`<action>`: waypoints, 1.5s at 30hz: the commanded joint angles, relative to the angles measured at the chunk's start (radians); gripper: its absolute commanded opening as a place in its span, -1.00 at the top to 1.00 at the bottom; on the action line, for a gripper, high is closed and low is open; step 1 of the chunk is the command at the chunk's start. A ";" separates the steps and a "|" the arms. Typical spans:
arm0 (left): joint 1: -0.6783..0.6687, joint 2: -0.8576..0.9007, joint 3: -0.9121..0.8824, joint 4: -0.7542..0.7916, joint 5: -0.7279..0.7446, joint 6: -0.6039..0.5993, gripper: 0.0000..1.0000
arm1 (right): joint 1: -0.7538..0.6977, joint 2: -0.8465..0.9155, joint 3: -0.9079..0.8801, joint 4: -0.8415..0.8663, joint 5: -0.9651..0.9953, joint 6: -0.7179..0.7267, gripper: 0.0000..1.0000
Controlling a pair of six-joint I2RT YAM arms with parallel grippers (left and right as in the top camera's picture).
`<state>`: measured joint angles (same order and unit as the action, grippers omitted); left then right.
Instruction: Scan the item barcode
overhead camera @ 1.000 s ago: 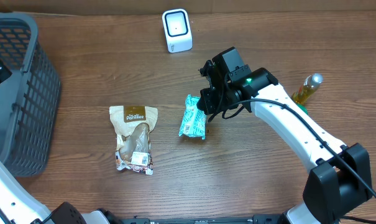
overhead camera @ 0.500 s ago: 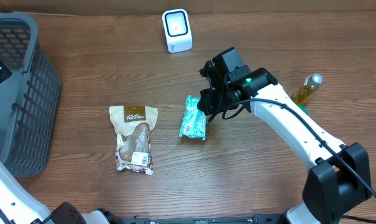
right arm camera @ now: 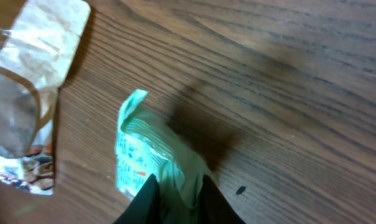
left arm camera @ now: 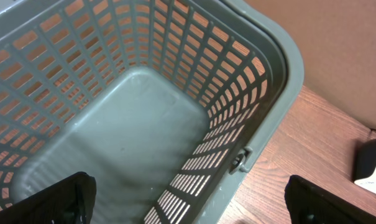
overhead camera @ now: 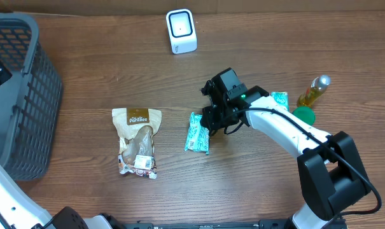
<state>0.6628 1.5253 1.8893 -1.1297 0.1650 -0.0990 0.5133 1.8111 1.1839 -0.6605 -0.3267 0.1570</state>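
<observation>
On wooden table (overhead camera: 275, 38), crinkled teal packet (overhead camera: 198, 132)

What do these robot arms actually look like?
The right arm has smooth white links with chunky black joints and a black base. A thin black cable loops along it, and a small green light glows near the wrist. Its end effector has two dark fingers. The left arm is white too.

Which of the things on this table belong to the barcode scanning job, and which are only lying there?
For the job:
teal packet, between the fingers of the right gripper
white scanner

Lying about for now:
brown pouch
grey basket
yellow bottle
green cap
second teal packet
</observation>
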 commanded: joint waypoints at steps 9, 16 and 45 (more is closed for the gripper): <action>-0.002 0.004 -0.006 0.003 0.011 -0.006 -0.99 | -0.014 -0.004 -0.038 0.085 -0.011 0.082 0.06; -0.002 0.004 -0.006 0.004 0.011 -0.006 -0.99 | -0.057 -0.004 -0.023 0.027 -0.012 0.394 0.29; -0.002 0.004 -0.006 0.003 0.011 -0.006 -0.99 | 0.058 -0.002 -0.153 0.132 0.064 0.511 0.18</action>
<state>0.6628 1.5253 1.8893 -1.1297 0.1654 -0.0990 0.5568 1.8111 1.0439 -0.5358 -0.2584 0.6487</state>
